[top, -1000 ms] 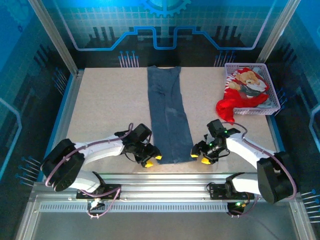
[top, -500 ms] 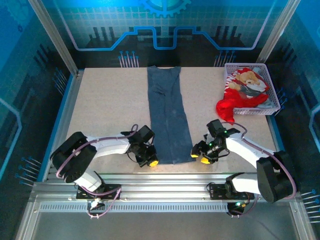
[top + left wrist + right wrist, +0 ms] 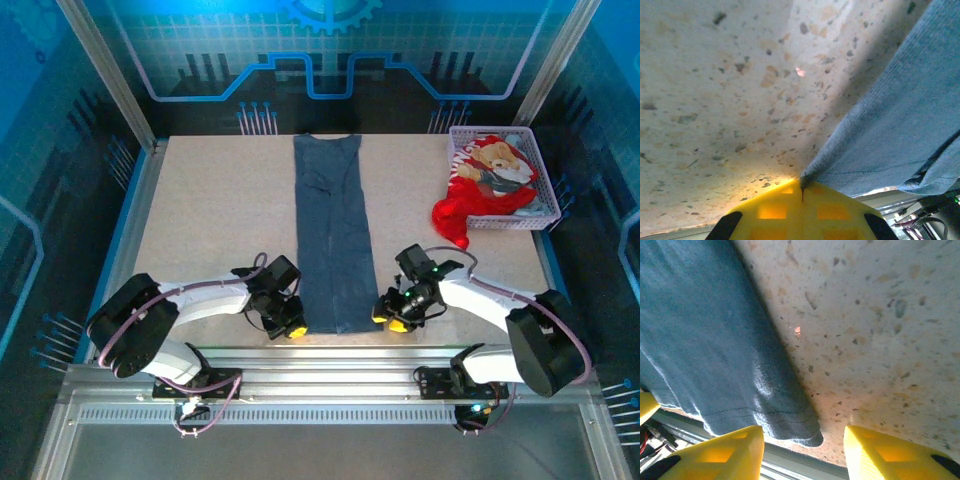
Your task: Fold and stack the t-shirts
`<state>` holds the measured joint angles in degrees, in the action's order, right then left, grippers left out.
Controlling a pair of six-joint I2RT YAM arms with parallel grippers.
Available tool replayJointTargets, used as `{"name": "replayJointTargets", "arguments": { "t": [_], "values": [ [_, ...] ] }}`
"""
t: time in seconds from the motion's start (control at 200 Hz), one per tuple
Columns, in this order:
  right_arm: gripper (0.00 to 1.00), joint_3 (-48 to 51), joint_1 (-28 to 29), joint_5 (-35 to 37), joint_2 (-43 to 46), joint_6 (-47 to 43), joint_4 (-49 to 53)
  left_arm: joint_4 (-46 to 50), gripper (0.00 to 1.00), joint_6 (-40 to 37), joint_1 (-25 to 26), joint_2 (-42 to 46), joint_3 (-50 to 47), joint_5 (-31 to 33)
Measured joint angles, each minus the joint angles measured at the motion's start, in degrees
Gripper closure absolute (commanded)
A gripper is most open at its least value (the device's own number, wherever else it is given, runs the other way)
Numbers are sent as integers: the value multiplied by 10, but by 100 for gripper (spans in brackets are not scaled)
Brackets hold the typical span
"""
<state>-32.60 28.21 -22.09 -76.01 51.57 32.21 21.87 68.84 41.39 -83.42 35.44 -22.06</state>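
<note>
The slate-blue t-shirt is laid as a long narrow strip down the middle of the table, from upper centre to lower centre. Its lower left corner is clamped by the left gripper, whose yellow fingers are pressed together. At the lower right corner the right gripper is held apart around the cloth edge. The red t-shirt is draped over the lilac basket, upper right.

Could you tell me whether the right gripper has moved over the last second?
Yes: the right gripper has shifted left, nearer the blue shirt and farther from the basket.
</note>
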Motion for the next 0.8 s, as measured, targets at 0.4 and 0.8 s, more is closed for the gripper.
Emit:
{"name": "replayJointTargets", "arguments": {
  "t": [0.4,0.8],
  "values": [
    [76,-19,36,39,-42,61,12,3,100,-15,-8,7,-8,-3],
    [65,-39,60,60,-49,89,22,8,100,-17,-10,29,-24,-2]
  ]
}}
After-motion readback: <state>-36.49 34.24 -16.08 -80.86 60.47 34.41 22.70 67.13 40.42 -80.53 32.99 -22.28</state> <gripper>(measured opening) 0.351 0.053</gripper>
